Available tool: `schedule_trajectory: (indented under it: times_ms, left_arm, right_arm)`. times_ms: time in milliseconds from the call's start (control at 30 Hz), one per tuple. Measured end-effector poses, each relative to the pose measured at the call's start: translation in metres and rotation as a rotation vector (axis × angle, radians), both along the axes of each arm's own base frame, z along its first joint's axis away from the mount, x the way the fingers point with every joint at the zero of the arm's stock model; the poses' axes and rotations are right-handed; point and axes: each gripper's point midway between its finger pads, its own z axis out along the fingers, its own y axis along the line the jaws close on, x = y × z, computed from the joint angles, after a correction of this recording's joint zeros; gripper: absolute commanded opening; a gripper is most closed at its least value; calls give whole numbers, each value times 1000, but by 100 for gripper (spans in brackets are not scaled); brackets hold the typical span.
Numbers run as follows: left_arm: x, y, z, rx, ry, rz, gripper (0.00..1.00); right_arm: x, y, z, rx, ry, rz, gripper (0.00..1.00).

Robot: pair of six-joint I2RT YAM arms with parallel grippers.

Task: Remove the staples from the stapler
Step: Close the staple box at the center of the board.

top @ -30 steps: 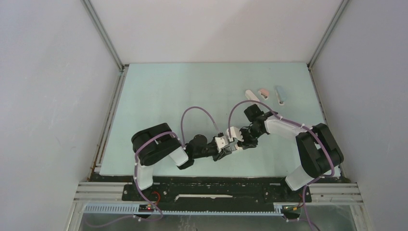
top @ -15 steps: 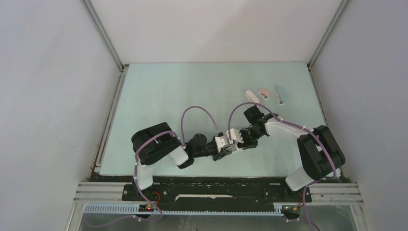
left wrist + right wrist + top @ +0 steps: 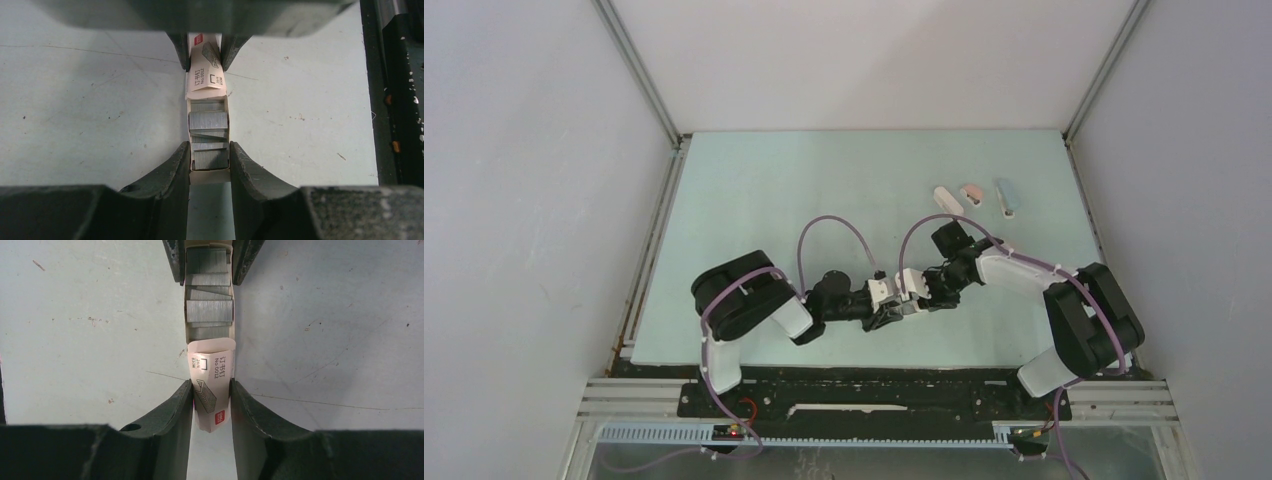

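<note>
Staples point(image 3: 208, 124): several grey metal strips, loose, lying flat in an open cardboard tray point(image 3: 209, 174). One strip sits askew between the others. The tray is held up over the pale worktop point(image 3: 100, 100), near its front edge, between the two tools.

Left wrist view: left tool point(image 3: 210, 155) clamped on the bare end of the tray, one finger on each side wall. Beyond the staples, a printed white cover point(image 3: 204, 75) hides the tray's far end, and the right tool point(image 3: 205, 50) grips it there.

Right wrist view: the same holding seen from the opposite end. Right tool point(image 3: 211, 390) is clamped on the printed cover point(image 3: 212, 390), which shows black characters, a staple drawing and a red mark. The staples point(image 3: 209, 310) lie beyond it, running up to the left tool point(image 3: 207, 265).

Top external view: both arms meet nose to nose at centre front. The tray is too small to make out. Only this view shows three small staplers at far right, well apart from the arms: white stapler point(image 3: 944, 196), pink stapler point(image 3: 971, 191) and blue-grey stapler point(image 3: 1007, 196).
</note>
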Motion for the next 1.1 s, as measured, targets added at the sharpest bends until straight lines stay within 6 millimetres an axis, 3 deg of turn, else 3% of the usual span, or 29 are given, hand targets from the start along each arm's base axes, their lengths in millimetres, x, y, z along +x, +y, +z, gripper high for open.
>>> schedule_trajectory:
  times_ms: [1100]
  left_arm:
    - [-14, 11, 1, 30, 52, -107, 33]
  right_arm:
    - [-7, 10, 1, 21, -82, 116, 41]
